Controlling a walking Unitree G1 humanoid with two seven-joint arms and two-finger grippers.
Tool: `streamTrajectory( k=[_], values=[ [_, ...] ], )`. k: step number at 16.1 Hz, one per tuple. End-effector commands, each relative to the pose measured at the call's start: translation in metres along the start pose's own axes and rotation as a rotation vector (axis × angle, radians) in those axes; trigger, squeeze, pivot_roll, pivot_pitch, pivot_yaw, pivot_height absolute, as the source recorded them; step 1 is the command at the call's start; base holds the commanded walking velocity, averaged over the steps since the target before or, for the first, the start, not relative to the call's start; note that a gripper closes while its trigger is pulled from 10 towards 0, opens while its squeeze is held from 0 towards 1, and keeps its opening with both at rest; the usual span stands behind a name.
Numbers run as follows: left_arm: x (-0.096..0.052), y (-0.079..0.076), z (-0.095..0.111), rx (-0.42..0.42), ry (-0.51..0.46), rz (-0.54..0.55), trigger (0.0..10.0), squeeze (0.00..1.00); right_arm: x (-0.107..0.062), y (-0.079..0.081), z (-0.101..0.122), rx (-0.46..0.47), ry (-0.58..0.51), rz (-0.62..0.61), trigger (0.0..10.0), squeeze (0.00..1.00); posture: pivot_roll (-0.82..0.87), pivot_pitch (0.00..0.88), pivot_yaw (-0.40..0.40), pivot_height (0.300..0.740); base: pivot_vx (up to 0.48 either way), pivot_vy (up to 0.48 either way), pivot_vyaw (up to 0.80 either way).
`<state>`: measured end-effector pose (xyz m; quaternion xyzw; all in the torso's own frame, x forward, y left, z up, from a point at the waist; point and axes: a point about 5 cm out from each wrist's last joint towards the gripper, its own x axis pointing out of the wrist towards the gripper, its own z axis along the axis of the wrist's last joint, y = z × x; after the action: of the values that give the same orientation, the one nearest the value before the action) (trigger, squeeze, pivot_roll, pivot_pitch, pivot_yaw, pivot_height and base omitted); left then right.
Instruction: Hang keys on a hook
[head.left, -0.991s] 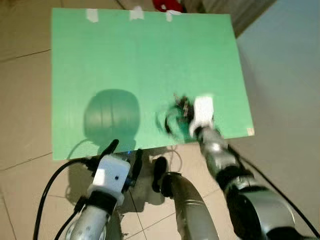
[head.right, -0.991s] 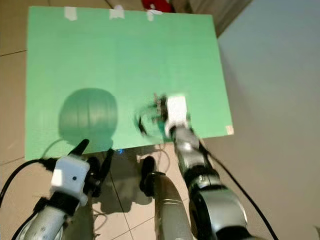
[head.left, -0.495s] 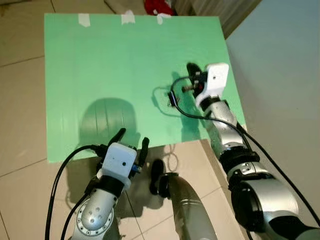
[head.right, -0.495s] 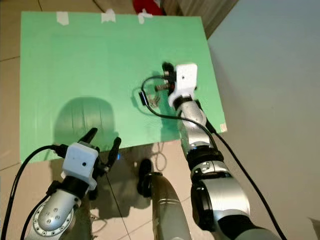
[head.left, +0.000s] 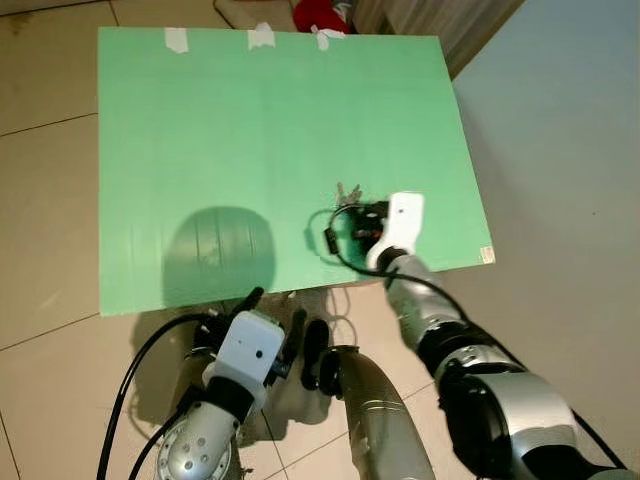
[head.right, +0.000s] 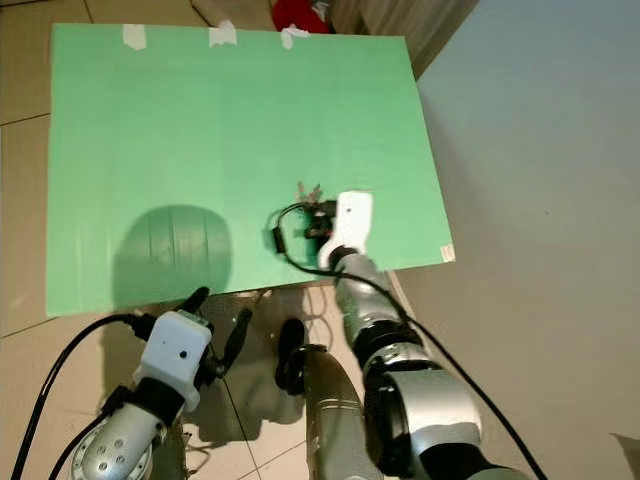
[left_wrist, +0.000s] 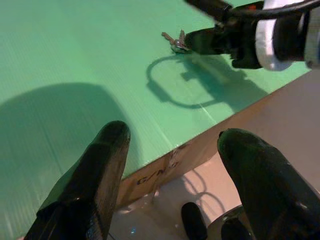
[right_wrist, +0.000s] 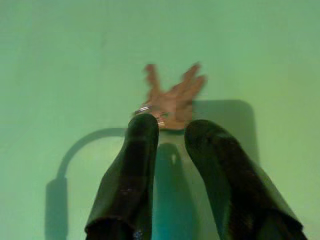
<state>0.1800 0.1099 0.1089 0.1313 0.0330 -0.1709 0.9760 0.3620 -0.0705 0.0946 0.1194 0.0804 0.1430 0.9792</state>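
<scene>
Green board (head.left: 250, 130), one bunch of keys (right_wrist: 172, 95) at narrow right hand (right_wrist: 170, 127); left hand (left_wrist: 170, 160) wide.

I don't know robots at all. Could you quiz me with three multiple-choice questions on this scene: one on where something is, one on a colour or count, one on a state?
1. Where do the keys lie?
A. On the green board, just past the right tool's fingertips
B. On the tiled floor
C. On a hook

2. How many strips of white tape sit on the board's far edge?
A. One
B. Three
C. Five

3. How is the left tool placed?
A. Shut on the keys
B. Pressed flat on the board
C. Open, holding nothing, near the board's near edge

Answers:
1 A: the right wrist view shows the keys on the green surface at the fingertips.
2 B: three white strips show along the far edge in the eye views.
3 C: the left wrist view shows its two fingers spread with nothing between them.
</scene>
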Motion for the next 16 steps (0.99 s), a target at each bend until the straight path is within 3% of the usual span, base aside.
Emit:
streamTrajectory(
  k=[1,4,7,8,9,16],
  values=[
    [-0.005,-0.01,-0.002,-0.019,0.021,-0.026,10.0,0.0,-0.008,-0.003,-0.019,-0.009,0.057,-0.003,10.0,1.0,0.26,0.536,-0.233,0.74,0.0,0.0,0.0],
    [-0.004,-0.01,0.0,-0.029,0.012,-0.015,10.0,0.0,-0.006,0.003,-0.018,-0.026,0.062,0.022,10.0,1.0,0.26,0.534,-0.241,0.74,0.0,0.0,0.0],
    [-0.006,-0.012,-0.001,-0.034,0.014,-0.007,10.0,0.0,-0.004,0.005,-0.02,0.014,0.092,-0.014,10.0,1.0,0.27,0.524,-0.253,0.74,0.0,0.0,0.0],
    [-0.006,-0.013,-0.001,-0.034,0.013,-0.006,10.0,0.0,-0.004,0.006,-0.022,0.026,0.112,-0.026,10.0,0.56,0.27,0.524,-0.253,0.74,0.0,0.0,0.0],
    [-0.006,-0.012,-0.002,-0.034,0.014,-0.007,10.0,0.0,-0.004,0.008,-0.023,0.044,0.114,-0.031,10.0,0.0,0.27,0.518,-0.256,0.74,0.0,0.0,0.0],
    [-0.004,-0.015,-0.001,-0.034,0.005,-0.008,10.0,0.0,0.004,0.034,-0.018,0.184,0.123,-0.078,10.0,0.0,0.27,0.516,-0.264,0.74,0.0,0.0,0.0]
  ],
)
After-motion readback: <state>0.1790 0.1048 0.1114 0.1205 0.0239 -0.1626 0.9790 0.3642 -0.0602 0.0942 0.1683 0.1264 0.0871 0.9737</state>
